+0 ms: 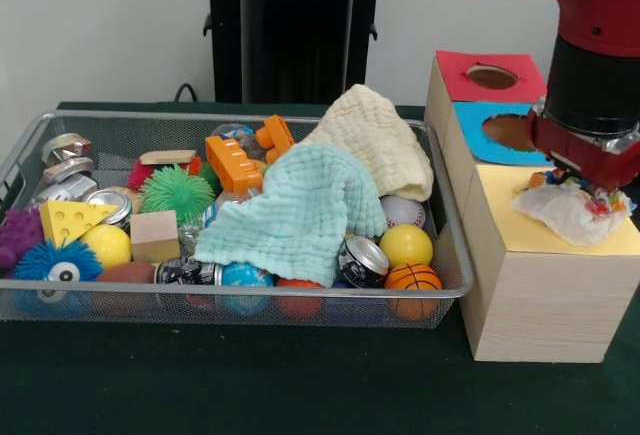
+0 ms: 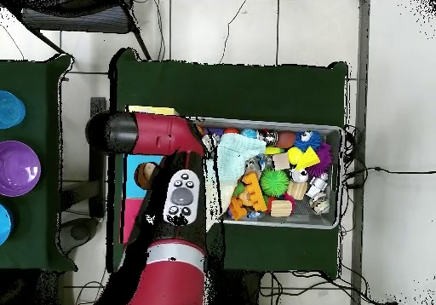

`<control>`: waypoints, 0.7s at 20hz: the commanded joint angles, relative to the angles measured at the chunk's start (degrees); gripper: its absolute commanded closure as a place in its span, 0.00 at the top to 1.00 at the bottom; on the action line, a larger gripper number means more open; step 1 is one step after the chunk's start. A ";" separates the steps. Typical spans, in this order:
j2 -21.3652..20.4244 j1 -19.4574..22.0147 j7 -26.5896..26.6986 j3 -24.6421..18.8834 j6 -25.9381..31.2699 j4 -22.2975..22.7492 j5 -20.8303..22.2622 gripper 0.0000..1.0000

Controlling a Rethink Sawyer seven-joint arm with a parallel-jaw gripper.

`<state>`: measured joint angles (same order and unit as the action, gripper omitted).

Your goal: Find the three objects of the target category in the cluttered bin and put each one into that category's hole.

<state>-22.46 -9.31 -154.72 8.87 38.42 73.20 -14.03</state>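
Observation:
My gripper [image 1: 583, 185] hangs over the yellow-topped section [image 1: 510, 217] of the wooden sorting box, at the right of the bin. It is shut on a crumpled white wrapper [image 1: 565, 213] with coloured print, which sags onto or just above the yellow top. Behind it are the blue top with its hole [image 1: 508, 132] and the red top with its hole [image 1: 492, 76]. No hole shows in the yellow top from here. In the overhead view the red arm [image 2: 174, 191] covers the gripper and most of the box; its yellow edge [image 2: 153, 111] and parts of its blue and red tops show.
The wire bin [image 1: 450, 290] holds a mint cloth [image 1: 300, 205] and a cream cloth [image 1: 375, 140] draped over balls, cans, orange blocks [image 1: 235, 160], a green spiky ball [image 1: 177, 193] and a wooden cube [image 1: 154, 236]. A basketball [image 1: 412, 277] lies near the box side.

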 commanded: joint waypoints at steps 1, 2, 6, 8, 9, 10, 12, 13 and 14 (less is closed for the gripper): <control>8.17 -3.75 -13.52 6.91 -4.64 -2.11 3.10 0.00; 8.34 -3.93 -13.19 7.37 -4.78 -2.15 2.69 0.00; 10.84 -4.38 -12.54 8.34 -4.58 -3.48 0.72 0.00; 11.89 -4.02 -11.29 8.32 -4.10 -4.44 0.42 0.00; 12.36 -3.77 -10.77 8.39 -4.05 -4.93 0.35 0.00; 12.56 -3.53 -10.24 8.36 -3.87 -5.20 0.31 0.00; 12.84 -3.22 -9.65 8.49 -3.50 -5.60 0.23 0.00; 12.93 -3.16 -9.59 8.66 -3.30 -5.72 0.19 0.00; 12.93 -3.16 -9.61 8.81 -3.16 -5.69 0.11 0.00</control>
<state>-15.89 -14.42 -154.72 17.52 36.54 67.72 -14.05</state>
